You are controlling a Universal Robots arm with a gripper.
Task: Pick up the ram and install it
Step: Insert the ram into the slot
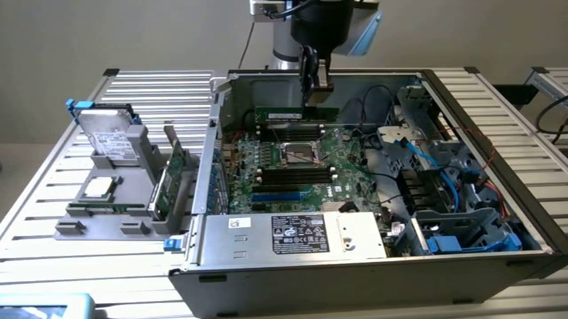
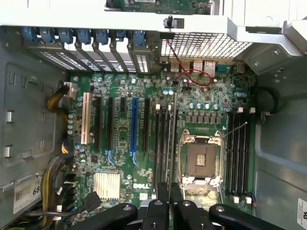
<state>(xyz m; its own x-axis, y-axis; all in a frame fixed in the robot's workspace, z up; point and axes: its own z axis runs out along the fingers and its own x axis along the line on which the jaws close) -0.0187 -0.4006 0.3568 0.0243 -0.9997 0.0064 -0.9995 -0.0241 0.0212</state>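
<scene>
You've got the gripper [image 1: 312, 100] closed narrow on the ram [image 1: 288, 115], fingers pinching its top edge near the middle. The ram's a thin, flat green stick w/ black chips and a white label. It's held level on its long edge, just over the green motherboard [image 1: 266, 176] inside the open sheet-metal case [image 1: 355, 279], on the far side of the square CPU socket [image 1: 300, 154]. Can't tell if it touches a slot.

Ext. view gives you the ram's broad face, plus the grey parts holder and a hard drive [image 1: 111, 141] out at that view's left.

Wrist view gives you the ram [image 2: 171, 139] edge-on, a thin line alongside long black slots [image 2: 160, 139], w/ a finned silver heatsink [image 2: 106, 186] nearby.
</scene>
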